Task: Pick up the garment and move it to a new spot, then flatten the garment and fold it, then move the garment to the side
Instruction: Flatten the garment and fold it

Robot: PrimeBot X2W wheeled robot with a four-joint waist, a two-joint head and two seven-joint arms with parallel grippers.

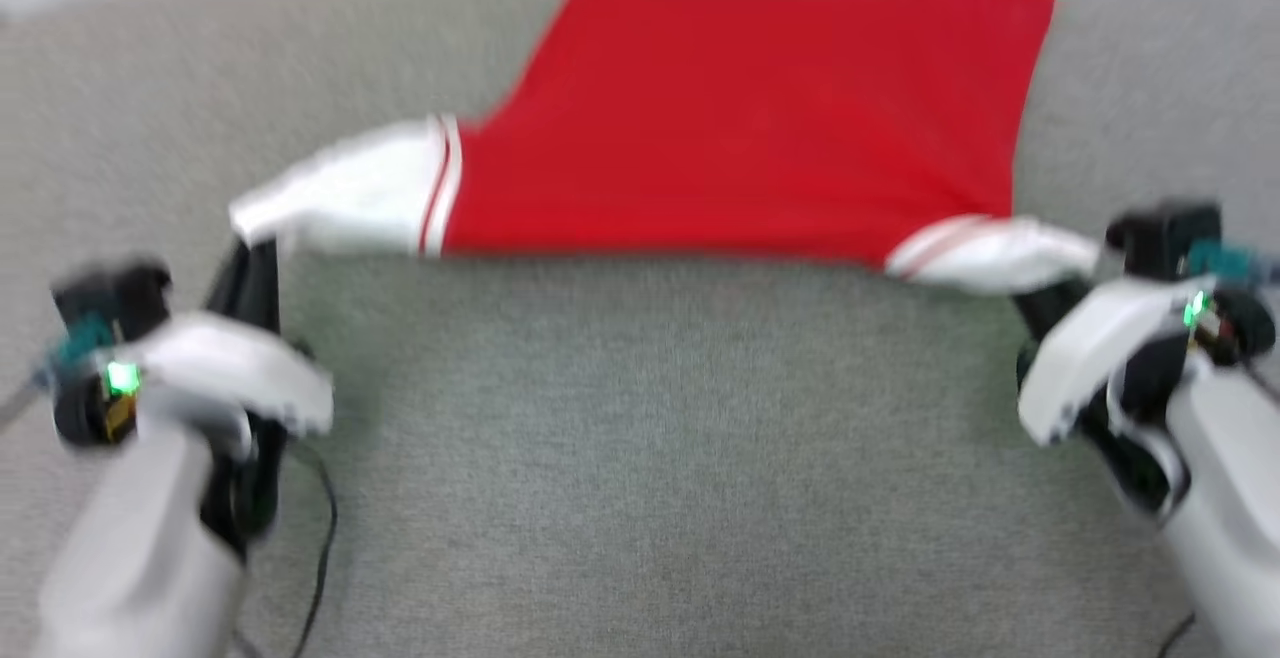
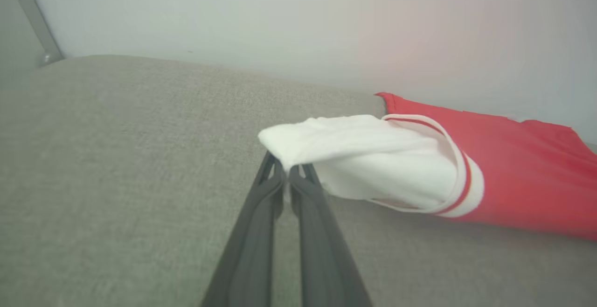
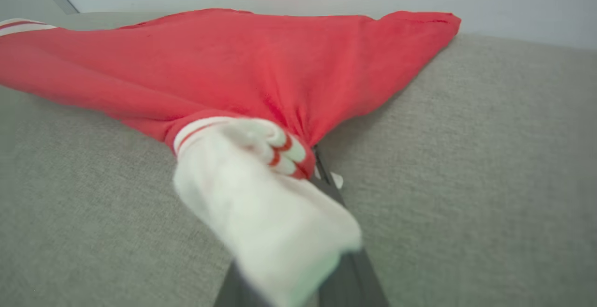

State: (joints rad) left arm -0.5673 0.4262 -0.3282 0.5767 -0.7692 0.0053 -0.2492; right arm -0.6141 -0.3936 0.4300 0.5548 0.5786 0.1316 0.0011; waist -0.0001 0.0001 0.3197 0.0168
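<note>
The left gripper (image 2: 285, 172) was shut, its two dark fingers pinched together on the tip of one white sleeve (image 2: 368, 157), which was draped just past the fingertips and looked slightly raised off the grey upholstered surface (image 1: 640, 458). The right gripper (image 1: 1045, 303) was likewise clamped on the other white sleeve (image 3: 261, 218). That cloth was bunched back over the fingers, so the tips were largely hidden.

Between the two grippers, the near edge of the garment (image 1: 760, 118) was drawn out into a fairly straight line. Beyond the fingertips, the red body was spread away from both grippers, with creases gathered towards the right gripper's hold. The hem lay farthest off, close under the pale wall (image 2: 280, 17). A plain red side was turned upward, and no lettering could be made out.

The pick-up was judged done. The carry to a new spot was taken to be under way or close to its end, and motion blur in the head view supported that reading. Flattening was judged only partly served by the stretch between the sleeves. No fold was to be seen. The fold and the final move to the side were therefore counted as left to do.
</note>
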